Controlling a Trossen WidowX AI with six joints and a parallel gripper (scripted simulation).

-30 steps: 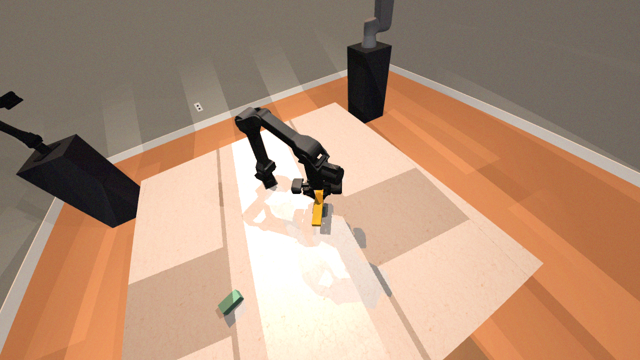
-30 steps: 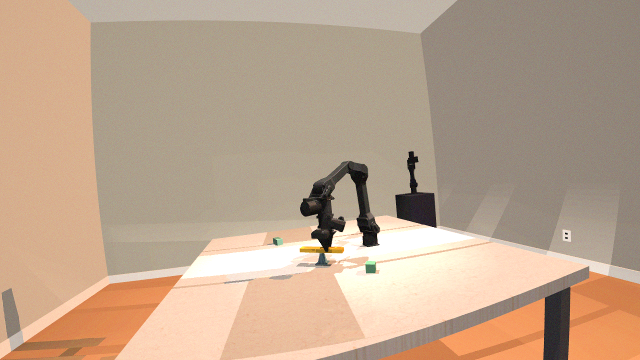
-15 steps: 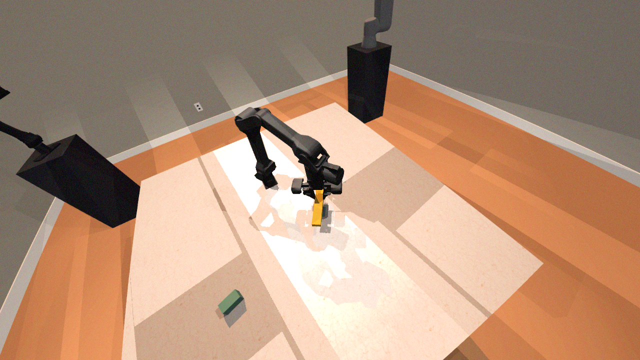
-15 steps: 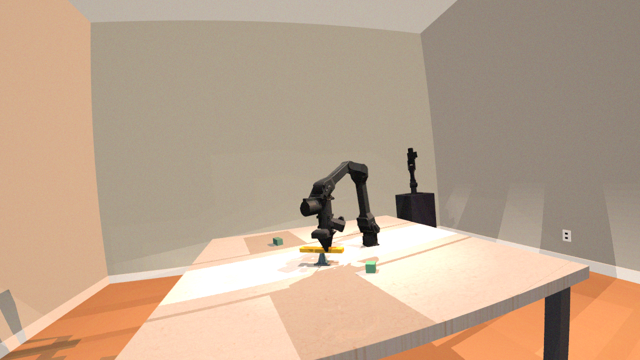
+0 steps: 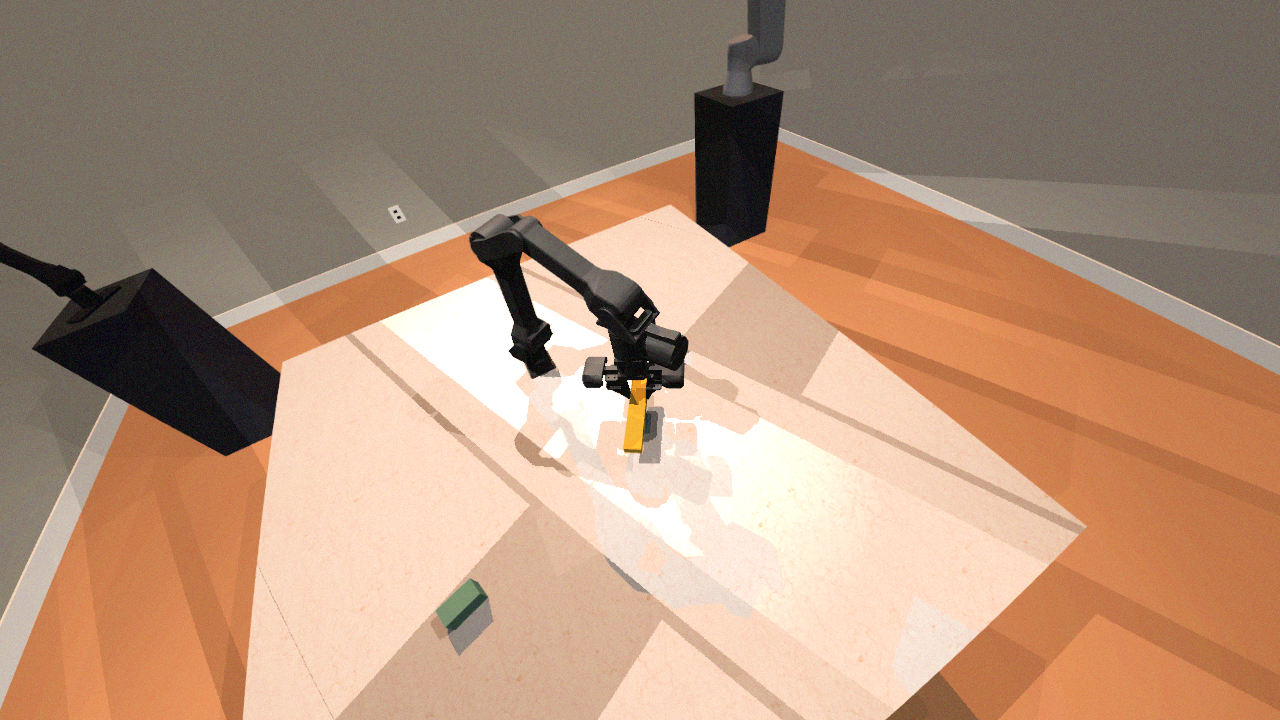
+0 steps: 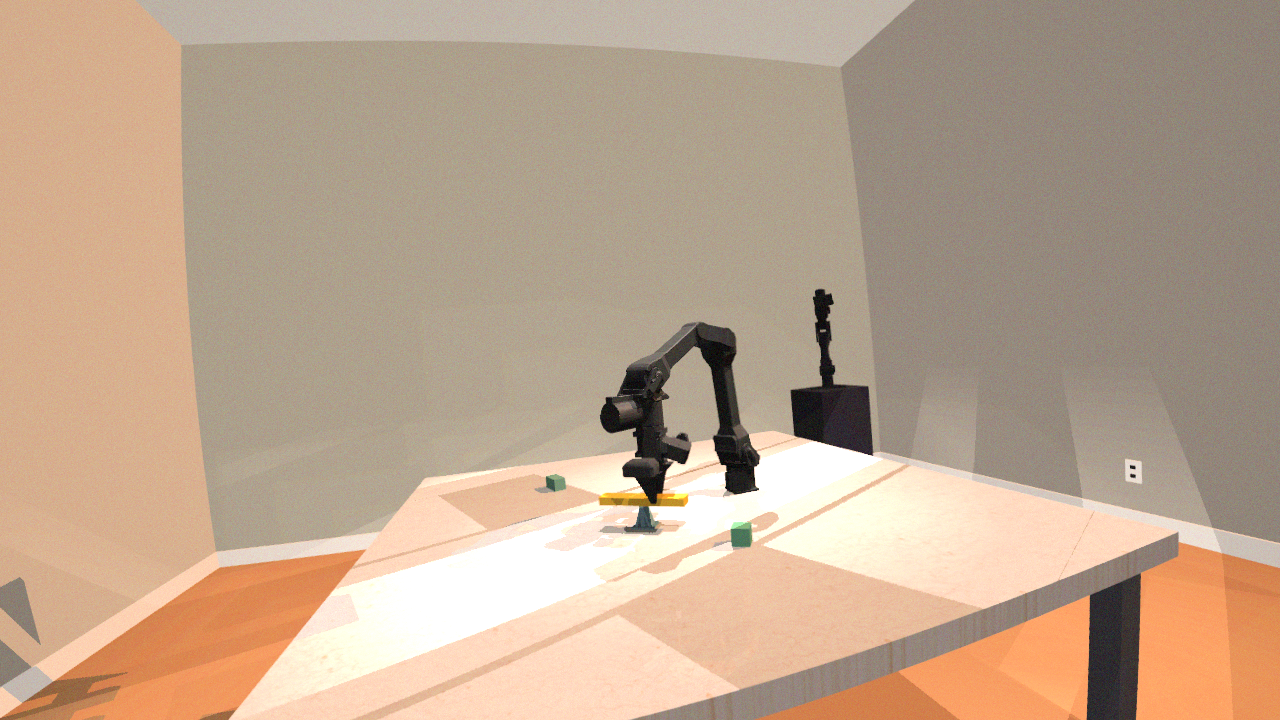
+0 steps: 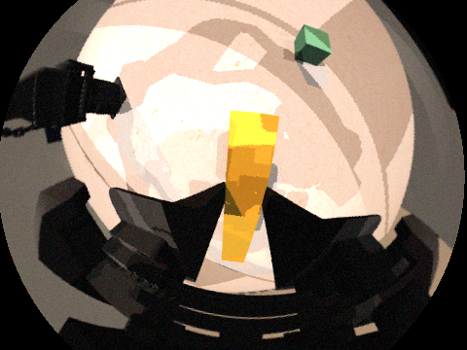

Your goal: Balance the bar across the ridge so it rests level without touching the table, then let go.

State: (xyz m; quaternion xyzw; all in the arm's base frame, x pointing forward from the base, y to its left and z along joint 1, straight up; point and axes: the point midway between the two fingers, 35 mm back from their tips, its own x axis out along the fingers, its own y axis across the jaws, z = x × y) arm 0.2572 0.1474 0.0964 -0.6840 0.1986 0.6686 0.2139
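The yellow bar [image 5: 634, 429] [image 6: 617, 499] [image 7: 250, 160] is level or nearly level and clear of the table, lying across the top of the ridge. The blue-grey ridge [image 6: 642, 518] stands on the table [image 5: 375, 483] [image 6: 895, 546] under about the middle of the bar. Whether bar and ridge touch or a thin gap remains, I cannot tell. My gripper [image 6: 654, 498] [image 7: 244, 189] points down and is shut on the bar, a finger on each side, slightly right of the ridge in the exterior view. The bar covers most of the ridge in the top view and the wrist view.
Two green blocks [image 6: 741, 534] [image 6: 554, 482] stand on the table on different sides of the ridge. One green block [image 5: 462, 604] shows in the top view, and one green block [image 7: 312, 45] in the wrist view. The arm's base [image 5: 533, 351] [image 6: 739, 474] stands behind the gripper.
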